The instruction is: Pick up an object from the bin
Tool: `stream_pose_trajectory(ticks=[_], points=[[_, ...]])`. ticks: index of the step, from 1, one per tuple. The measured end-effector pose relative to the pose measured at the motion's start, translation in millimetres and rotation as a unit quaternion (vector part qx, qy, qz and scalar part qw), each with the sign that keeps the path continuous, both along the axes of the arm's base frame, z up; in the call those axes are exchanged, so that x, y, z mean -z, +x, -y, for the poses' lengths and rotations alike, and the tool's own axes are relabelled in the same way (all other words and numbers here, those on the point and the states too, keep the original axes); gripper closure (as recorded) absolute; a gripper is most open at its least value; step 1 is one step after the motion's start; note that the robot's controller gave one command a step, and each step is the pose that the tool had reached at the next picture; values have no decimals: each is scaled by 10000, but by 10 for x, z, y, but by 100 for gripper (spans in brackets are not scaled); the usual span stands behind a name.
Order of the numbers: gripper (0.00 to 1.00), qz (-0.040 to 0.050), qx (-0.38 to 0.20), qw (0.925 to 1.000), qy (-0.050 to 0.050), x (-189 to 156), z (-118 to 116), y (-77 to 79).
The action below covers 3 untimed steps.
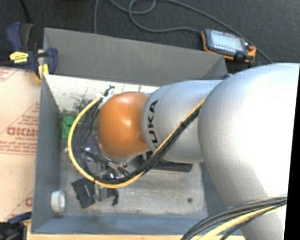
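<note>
Camera view: the gripper (102, 187) hangs just right of a black flat piece (83, 193). Its jaw state cannot be told. It should centre before closing.

Arm (191, 126) over bin (145, 58); black piece (84, 194) nearby

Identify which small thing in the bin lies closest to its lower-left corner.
The small whitish round piece, tucked in that corner. The black piece lies just right of it; the green one sits farther up the left wall.
</note>
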<state>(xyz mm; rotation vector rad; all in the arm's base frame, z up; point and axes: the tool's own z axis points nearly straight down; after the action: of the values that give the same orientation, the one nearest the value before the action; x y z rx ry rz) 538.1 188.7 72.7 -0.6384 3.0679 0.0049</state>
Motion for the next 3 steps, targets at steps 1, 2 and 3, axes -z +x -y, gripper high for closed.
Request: stream_pose_trajectory(ticks=[1,2,3], points=[[100,-33,535,9986,-16,20,254,-64],[100,-33,537,9986,-15,20,253,-64],[100,-47,539,9985,-19,-22,257,-77]])
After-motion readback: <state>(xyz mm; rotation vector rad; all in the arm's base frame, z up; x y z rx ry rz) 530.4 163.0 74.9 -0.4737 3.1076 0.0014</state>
